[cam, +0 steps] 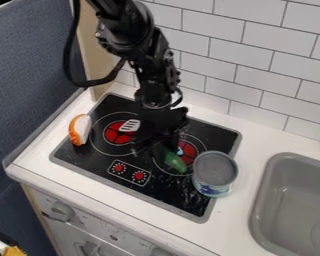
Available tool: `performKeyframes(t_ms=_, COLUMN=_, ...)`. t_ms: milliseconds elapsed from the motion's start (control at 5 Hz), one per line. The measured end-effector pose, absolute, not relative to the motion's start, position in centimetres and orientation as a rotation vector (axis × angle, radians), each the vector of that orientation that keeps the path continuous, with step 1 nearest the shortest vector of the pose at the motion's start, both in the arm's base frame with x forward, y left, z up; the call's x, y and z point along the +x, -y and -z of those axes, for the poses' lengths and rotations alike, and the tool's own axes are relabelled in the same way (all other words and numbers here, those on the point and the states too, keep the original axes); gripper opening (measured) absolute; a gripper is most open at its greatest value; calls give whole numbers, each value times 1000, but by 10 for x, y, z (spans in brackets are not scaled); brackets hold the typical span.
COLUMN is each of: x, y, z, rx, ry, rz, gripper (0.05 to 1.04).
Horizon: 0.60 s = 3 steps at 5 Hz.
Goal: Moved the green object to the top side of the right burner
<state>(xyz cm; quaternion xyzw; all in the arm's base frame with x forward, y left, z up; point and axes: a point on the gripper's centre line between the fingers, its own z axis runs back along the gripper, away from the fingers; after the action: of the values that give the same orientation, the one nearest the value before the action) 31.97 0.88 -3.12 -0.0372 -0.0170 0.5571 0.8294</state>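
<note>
Hanging over the black stovetop (82,154), the black pincer (156,148) is close to the elongated green object (175,161), seen at the near side of the round, red-centred right burner (190,151); its opening and any hold I cannot tell.

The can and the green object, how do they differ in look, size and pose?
The can has a grey top; the green object is narrow and green. The can is bigger, the green object smaller. The can stands upright; the green object slants over the right burner.
</note>
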Motion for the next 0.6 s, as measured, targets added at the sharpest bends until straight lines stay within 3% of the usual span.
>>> performKeyframes(t_ms=400, x=349, y=3, z=8, rx=-140, ry=106, rz=-1359, gripper=329)
performKeyframes(t_ms=600, x=368, y=9, z=10, rx=-124, ry=126, rz=-1391, gripper=329)
